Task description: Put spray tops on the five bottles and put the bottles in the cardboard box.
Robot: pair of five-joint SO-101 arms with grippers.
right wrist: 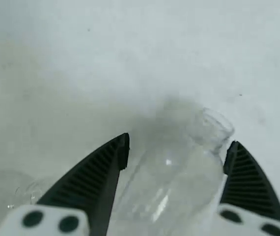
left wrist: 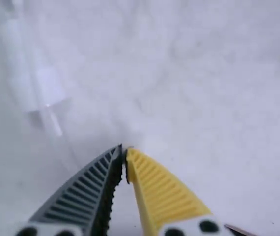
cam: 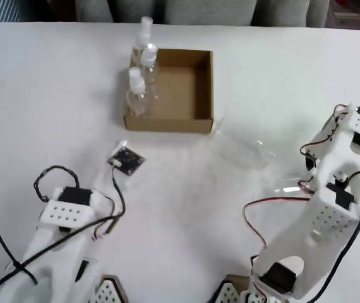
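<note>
Three clear bottles with white spray tops stand along the left inner side of the cardboard box. A clear bottle without a top lies on the table in front of the box's right corner. Another topless clear bottle lies between the black fingers of my right gripper, which is open around it without touching; its open neck points away from the wrist. My left gripper is shut on nothing, grey and yellow tips together just above the table. A white spray top lies ahead of it, to one side.
The white table spreads wide to the left and right of the box. A small black camera board on a cable hangs over the table in front of the box. The white arm bodies and their wires take up the near corners.
</note>
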